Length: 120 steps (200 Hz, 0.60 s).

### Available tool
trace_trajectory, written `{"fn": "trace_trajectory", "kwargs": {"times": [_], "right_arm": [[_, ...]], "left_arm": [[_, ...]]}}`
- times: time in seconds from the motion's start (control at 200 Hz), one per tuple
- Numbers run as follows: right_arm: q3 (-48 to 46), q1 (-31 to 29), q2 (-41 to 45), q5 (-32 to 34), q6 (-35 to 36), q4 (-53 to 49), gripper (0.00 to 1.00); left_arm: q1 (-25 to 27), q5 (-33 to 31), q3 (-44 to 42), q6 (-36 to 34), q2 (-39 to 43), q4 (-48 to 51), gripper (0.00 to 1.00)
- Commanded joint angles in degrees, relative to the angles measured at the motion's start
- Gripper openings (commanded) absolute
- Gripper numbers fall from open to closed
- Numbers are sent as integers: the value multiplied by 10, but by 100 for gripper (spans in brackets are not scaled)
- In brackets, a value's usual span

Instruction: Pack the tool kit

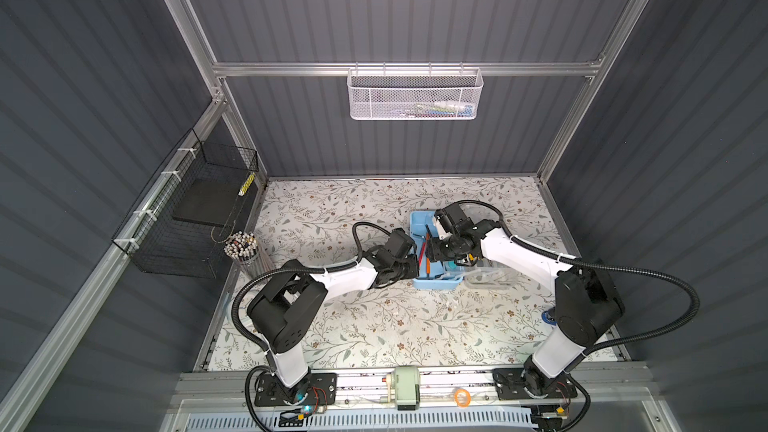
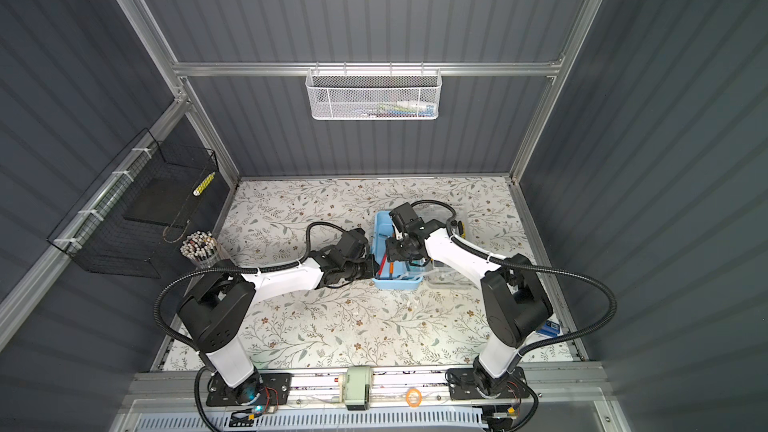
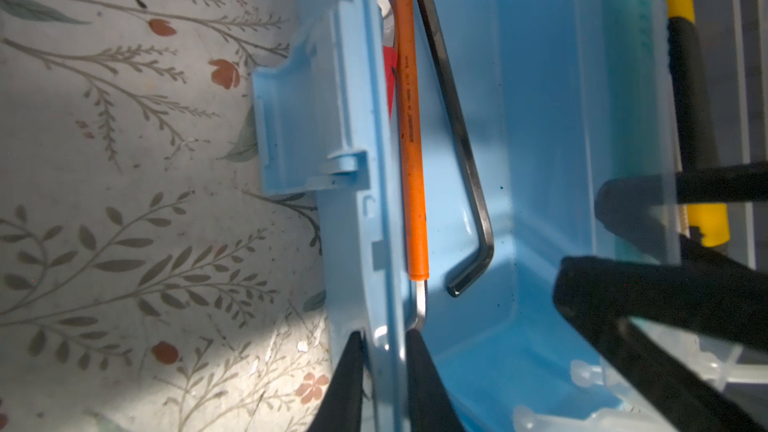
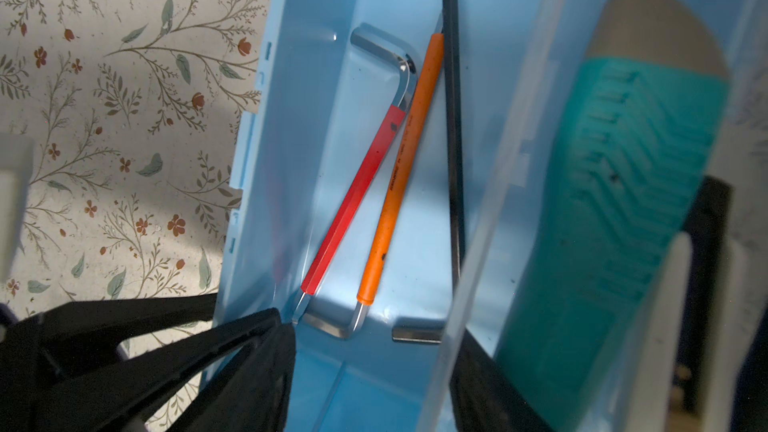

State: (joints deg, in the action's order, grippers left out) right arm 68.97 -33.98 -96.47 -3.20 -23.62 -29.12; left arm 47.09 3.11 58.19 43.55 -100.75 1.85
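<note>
Your left gripper (image 3: 386,338) is pinching the box (image 3: 536,118) wall — right gripper (image 3: 594,243) is straddling the hex keys, grip unclear, top views hiding it.

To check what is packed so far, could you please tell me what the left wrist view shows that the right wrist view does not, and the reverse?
Only the left wrist view shows the latch tab outside the light-blue box and a yellow-black knife. Only the right wrist view shows the red hex key at full length, chrome bend included. Both show the orange hex key and black hex key lying inside the box, plus a teal-handled tool.
</note>
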Motion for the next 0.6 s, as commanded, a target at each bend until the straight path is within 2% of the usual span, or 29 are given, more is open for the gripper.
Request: {"fn": "trace_trajectory", "kwargs": {"times": [0.0,0.115,0.215,0.29,0.385,0.5,0.595], "right_arm": [[-7,-43,13,-83,-11,1,63],[1,-40,37,-38,-14,-12,67],[4,-35,59,-10,-17,-18,76],[6,-31,72,-4,-18,-20,76],[8,-29,89,11,-18,-24,79],[6,-24,110,38,-10,-32,88],[2,-10,134,56,1,-41,91]], "left_arm": [[55,117,12,-11,-19,-39,20],[55,97,19,-27,-8,-18,24],[55,73,25,-45,0,6,31],[55,59,30,-54,4,21,35],[52,49,32,-64,8,30,36],[44,42,33,-67,13,34,38],[38,38,35,-71,18,38,41]]}}
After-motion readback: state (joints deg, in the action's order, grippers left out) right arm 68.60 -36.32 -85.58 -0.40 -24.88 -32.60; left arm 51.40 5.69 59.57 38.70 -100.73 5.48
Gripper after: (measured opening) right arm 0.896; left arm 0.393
